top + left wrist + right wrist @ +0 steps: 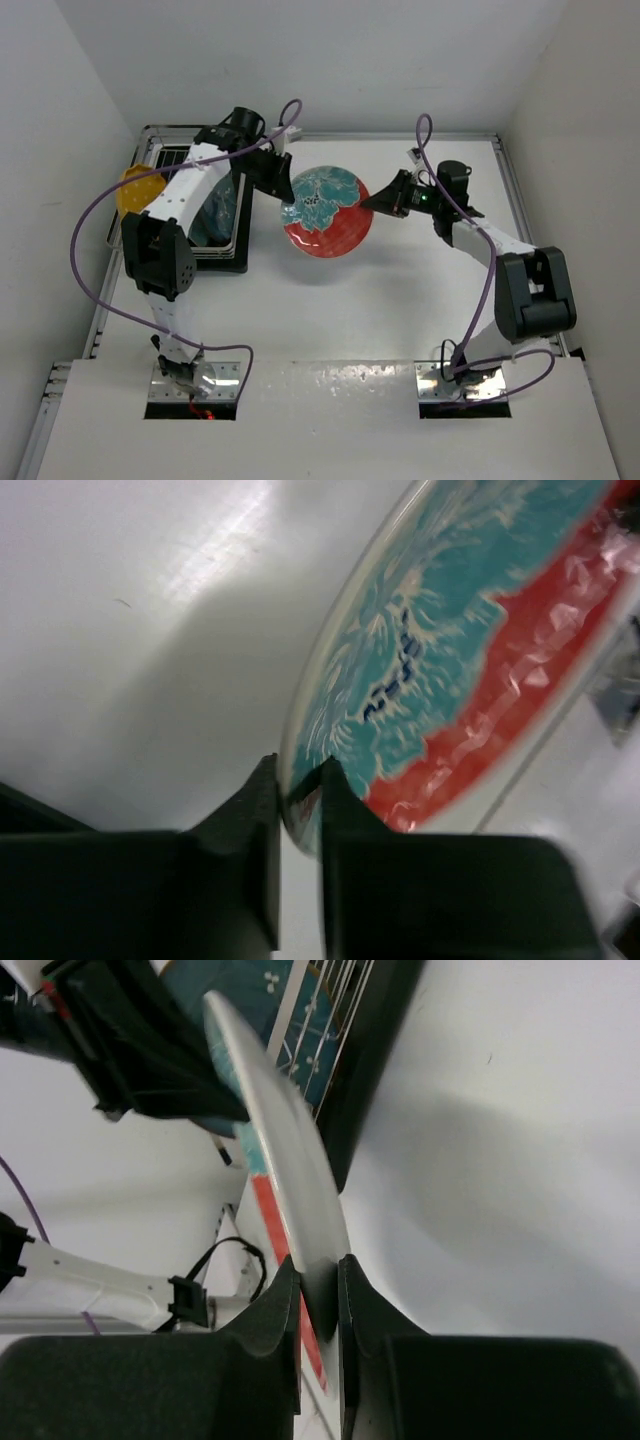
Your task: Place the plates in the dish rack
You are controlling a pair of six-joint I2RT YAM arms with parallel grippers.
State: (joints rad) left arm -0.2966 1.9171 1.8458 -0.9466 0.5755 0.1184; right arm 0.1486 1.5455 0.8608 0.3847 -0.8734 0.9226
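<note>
Both arms are holding the red-rimmed plate (325, 215) over the table (400, 310), mid-field, just right of the dish rack (168, 157). Left gripper (298, 780) is clamping the plate's left rim, one finger on each face; right gripper (318, 1275) is pinching the opposite rim. Teal floral face is showing to the top camera. Dark teal plate (215, 210) is sitting in the rack, yellow plate (133, 190) is sticking out at its left side

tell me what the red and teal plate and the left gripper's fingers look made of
Plate: likely glazed ceramic, glossy; bright glare ripples across the red rim, though hard plastic can't be ruled out. Left gripper's fingers: matte black plastic by the look; dull, flat surfaces without glare.
</note>
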